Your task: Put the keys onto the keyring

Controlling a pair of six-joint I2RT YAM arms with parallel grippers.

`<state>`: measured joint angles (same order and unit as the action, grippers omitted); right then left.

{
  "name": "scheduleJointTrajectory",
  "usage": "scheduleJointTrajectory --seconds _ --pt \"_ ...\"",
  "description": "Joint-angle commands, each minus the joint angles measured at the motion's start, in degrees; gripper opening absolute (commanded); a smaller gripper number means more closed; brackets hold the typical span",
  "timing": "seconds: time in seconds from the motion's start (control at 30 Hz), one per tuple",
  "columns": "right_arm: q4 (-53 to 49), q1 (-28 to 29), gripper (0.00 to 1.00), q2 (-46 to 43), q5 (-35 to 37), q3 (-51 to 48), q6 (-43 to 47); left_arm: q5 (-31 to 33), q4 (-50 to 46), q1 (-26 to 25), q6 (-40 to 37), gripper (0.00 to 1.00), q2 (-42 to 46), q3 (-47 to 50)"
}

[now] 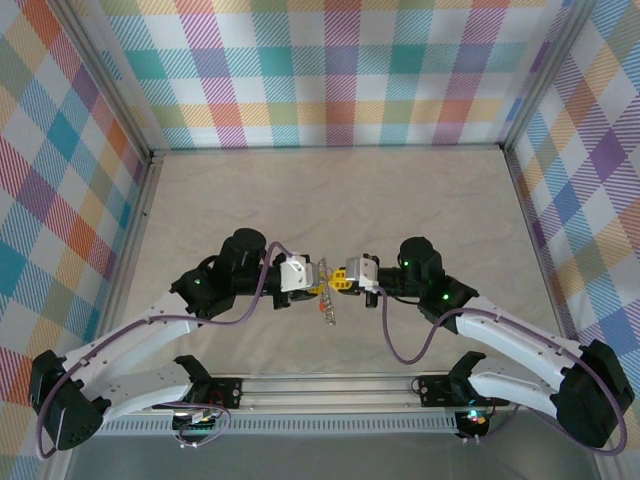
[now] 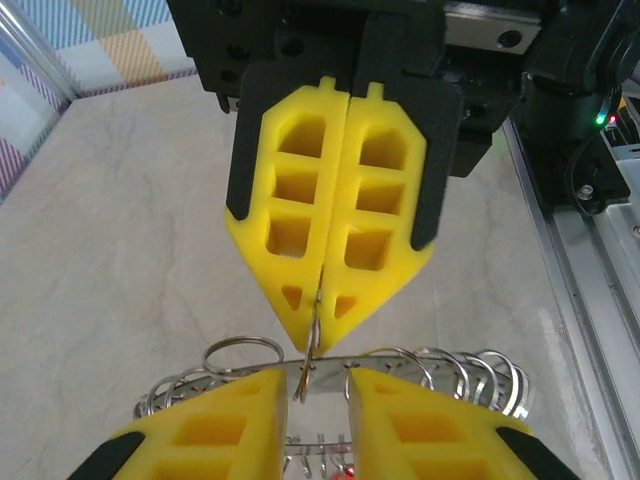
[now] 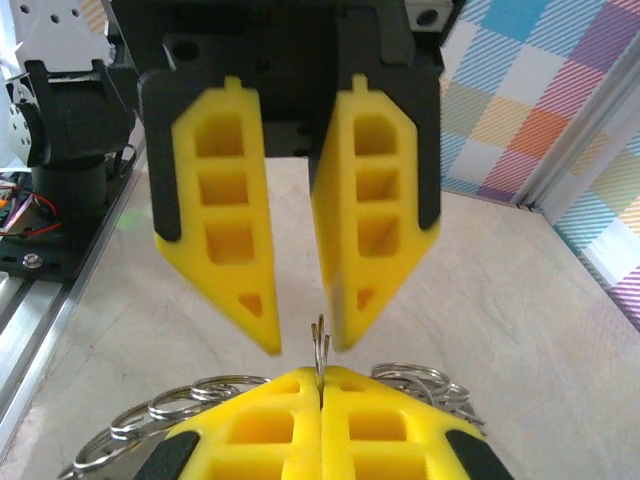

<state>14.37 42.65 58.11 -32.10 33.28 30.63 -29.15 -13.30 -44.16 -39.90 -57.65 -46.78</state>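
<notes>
- The keyring (image 2: 316, 330) shows as a thin silvery loop seen edge-on at the centre of the left wrist view. In the right wrist view it stands up as a narrow sliver (image 3: 320, 350) just below the middle of the frame.
- The keys (image 2: 450, 372) spread in a row of rounded metal heads across the lower part of the left wrist view, on both sides of the loop. A small red piece (image 2: 346, 472) peeks out at the bottom edge.
- From above, the keys (image 1: 327, 308) hang as a small silvery cluster just below the centre of the frame, above the table (image 1: 330, 190).
- The right gripper (image 2: 320, 310) has its yellow fingers pressed together, with the keyring pinched at their tips. In its own view the closed tips (image 3: 320, 385) sit at the bottom centre, the loop rising from the seam.
- The left gripper (image 3: 308, 340) faces it from the upper half of the right wrist view, jaws parted, and the loop stands in the gap close to the finger on the right of the frame.
- In its own view the left gripper (image 2: 315, 385) sits at the bottom, a clear gap between its fingers.
- From above, the left gripper (image 1: 322, 284) and right gripper (image 1: 345, 281) meet tip to tip at the centre.
- Plaid walls (image 1: 340, 70) surround the table.
</notes>
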Motion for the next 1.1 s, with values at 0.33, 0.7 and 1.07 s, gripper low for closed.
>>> scheduleJointTrajectory --seconds 0.33,0.7,1.07 --pt "9.6 -1.4 0.00 -2.0 -5.7 -2.5 -4.3 -2.1 6.5 -0.1 1.8 0.24 0.5 2.0" --pt "10.6 -1.4 0.00 -2.4 -5.6 -3.1 -4.9 -6.4 4.6 -0.1 0.3 0.19 -1.9 0.4" --pt "10.4 -2.0 0.00 -3.1 -6.7 -3.5 -5.5 -5.3 6.5 -0.1 0.7 0.03 -0.3 1.0"
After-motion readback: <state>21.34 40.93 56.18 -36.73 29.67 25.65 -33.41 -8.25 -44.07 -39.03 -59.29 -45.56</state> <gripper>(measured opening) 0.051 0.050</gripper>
